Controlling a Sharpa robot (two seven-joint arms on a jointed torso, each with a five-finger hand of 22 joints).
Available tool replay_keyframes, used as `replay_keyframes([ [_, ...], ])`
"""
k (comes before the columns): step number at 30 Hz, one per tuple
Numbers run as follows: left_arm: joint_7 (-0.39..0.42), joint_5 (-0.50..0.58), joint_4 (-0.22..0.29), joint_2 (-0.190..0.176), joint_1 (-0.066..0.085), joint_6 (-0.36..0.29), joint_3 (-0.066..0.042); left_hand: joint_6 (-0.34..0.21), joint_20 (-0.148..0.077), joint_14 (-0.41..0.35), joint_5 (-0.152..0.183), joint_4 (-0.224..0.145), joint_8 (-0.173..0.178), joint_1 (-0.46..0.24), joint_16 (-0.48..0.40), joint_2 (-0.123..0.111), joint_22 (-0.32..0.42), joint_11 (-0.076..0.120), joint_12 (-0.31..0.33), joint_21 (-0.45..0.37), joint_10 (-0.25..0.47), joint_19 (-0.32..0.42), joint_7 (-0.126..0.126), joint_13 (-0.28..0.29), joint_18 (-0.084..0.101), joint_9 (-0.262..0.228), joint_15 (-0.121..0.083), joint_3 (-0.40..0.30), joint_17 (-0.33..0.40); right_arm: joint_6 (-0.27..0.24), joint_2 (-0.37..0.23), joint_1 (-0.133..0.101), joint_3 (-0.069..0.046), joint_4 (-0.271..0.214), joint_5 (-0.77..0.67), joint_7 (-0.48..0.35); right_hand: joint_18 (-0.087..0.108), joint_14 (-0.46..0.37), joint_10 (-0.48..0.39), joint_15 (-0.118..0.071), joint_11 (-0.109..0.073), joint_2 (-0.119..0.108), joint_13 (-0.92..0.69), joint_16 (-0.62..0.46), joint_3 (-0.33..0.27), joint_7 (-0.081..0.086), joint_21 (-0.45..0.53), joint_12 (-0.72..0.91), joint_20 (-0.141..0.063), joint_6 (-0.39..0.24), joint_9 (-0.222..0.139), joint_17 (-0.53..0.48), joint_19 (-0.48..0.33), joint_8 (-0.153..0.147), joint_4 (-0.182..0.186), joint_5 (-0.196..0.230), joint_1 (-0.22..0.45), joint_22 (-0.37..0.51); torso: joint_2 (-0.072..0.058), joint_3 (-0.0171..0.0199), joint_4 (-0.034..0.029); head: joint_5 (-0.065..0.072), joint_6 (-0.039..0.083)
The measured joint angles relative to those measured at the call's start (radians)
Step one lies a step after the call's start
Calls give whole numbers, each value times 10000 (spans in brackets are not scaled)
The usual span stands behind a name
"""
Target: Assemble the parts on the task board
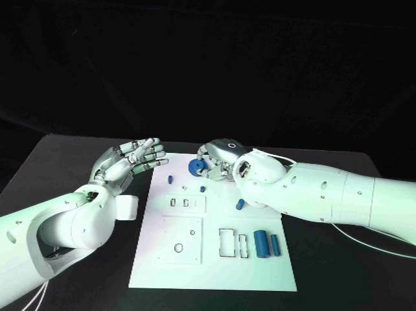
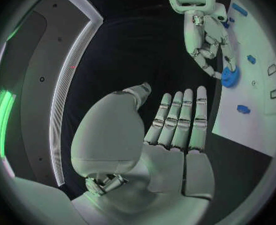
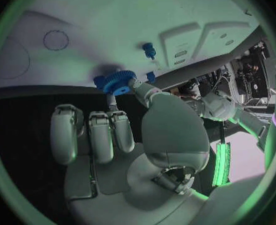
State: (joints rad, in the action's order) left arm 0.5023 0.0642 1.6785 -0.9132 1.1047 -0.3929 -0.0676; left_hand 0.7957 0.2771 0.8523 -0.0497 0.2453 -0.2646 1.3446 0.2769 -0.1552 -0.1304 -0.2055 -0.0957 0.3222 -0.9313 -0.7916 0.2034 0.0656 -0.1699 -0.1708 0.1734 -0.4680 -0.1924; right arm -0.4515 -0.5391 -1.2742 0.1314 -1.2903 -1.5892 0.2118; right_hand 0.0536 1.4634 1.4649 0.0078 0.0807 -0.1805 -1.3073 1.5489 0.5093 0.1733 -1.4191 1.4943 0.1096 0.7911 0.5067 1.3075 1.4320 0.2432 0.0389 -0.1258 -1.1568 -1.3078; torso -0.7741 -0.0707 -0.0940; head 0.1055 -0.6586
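Your right robot hand (image 1: 219, 157) sits at the far end of the board (image 1: 218, 269), fingers curled around a blue gear (image 1: 197, 166). In the right wrist view the gear (image 3: 115, 82) is pinched between thumb and a fingertip, right at the board's far edge. In the left wrist view the same gear (image 2: 230, 76) shows at the tips of the right hand's fingers (image 2: 207, 50).

Your left robot hand (image 1: 133, 159) hovers just off the board's left far corner, over the black counter (image 1: 49, 168). Its fingers are straight, spread and held together in a flat open palm (image 2: 175, 130), holding nothing.

On the board: a small blue peg (image 1: 170, 178) near the far left, one tiny blue stud (image 1: 182, 189) and a silver piece just nearer, and a short blue pin (image 1: 240, 205) beside the right forearm. Two blue cylinders (image 1: 261, 242) and (image 1: 275, 245) lie side by side towards the near right, next to a rectangular slot (image 1: 227, 241). A round hole (image 1: 178, 247) sits in the raised plate at near left.
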Motion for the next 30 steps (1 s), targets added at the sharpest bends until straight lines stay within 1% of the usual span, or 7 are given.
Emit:
replay_keyframes([
  [3,-2,0,-5,7,0,0,0,0,0,0,0,0,0,0,0,0,0,0,0,0,0,0,0,0,1,0,0,0,0,-6,-12,1,1,-11,31,-18,0,-1,0,0,0,0,0,0,-1,0,0,0,0,0,-5,0,0,0,1,0,0,0,0,-1,3,1,5],
  [5,-3,0,-9,11,0,0,0,0,0,0,0,0,0,0,0,0,0,0,0,0,0,0,0,0,0,0,0,0,1,-8,-32,3,3,-32,50,-27,0,-1,0,-1,0,0,0,0,-1,0,39,0,36,-1,-11,0,-36,-1,1,0,0,1,0,-1,4,2,6],
  [30,-34,0,-65,47,0,1,0,0,0,0,0,0,0,0,0,0,-2,0,0,0,0,0,0,0,0,-1,0,0,3,-4,-252,50,26,-330,120,-27,0,32,0,30,-1,0,-7,0,-29,0,39,1,36,0,-1,-1,-36,0,29,43,0,3,0,-5,4,27,-20],
])
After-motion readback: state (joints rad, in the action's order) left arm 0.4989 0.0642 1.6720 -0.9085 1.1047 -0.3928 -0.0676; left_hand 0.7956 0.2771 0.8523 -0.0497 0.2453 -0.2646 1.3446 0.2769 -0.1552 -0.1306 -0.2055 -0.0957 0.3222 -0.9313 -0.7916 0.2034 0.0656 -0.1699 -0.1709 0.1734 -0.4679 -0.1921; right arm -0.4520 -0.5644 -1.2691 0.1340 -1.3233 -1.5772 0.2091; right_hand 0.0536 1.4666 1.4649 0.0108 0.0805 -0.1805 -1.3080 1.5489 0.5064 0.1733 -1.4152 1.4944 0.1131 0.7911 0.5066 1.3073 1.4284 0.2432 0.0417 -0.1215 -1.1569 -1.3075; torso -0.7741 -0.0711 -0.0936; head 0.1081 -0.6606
